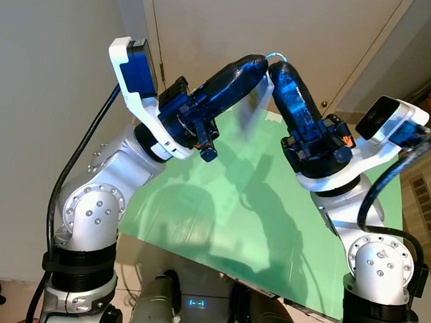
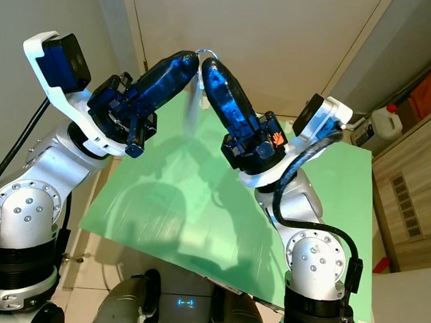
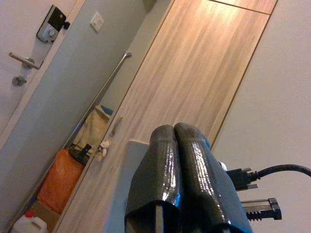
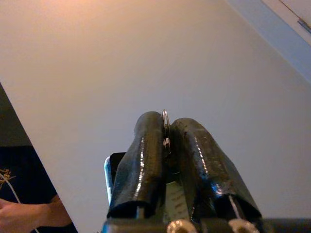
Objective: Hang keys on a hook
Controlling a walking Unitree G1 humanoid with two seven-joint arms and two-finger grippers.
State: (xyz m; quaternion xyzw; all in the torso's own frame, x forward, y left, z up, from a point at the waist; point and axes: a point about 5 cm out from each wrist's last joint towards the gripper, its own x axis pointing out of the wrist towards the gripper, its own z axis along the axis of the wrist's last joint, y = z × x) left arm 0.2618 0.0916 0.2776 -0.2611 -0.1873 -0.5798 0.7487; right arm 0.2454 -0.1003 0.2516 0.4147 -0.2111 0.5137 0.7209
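Both arms are raised over the green table [image 1: 220, 212], with their fingertips almost meeting high at the middle. My right gripper [image 1: 279, 65] is shut on a thin metal key ring [image 4: 165, 125], whose loop sticks out past the fingertips [image 2: 206, 54]. No keys show on the ring. My left gripper [image 1: 258, 63] is shut with nothing in it, its tips beside the ring; the left wrist view has its fingers [image 3: 182, 145] pressed together. A pale upright piece [image 1: 255, 106] hangs from the ring, and I cannot tell what it is.
Pale doors and a wall rise behind the table. A wooden cabinet [image 2: 415, 177] and a white jug [image 2: 384, 126] stand at the right. The left wrist view has a door handle [image 3: 24, 60] and an orange bag [image 3: 60, 179]. A person's arm [image 4: 29, 213] is near.
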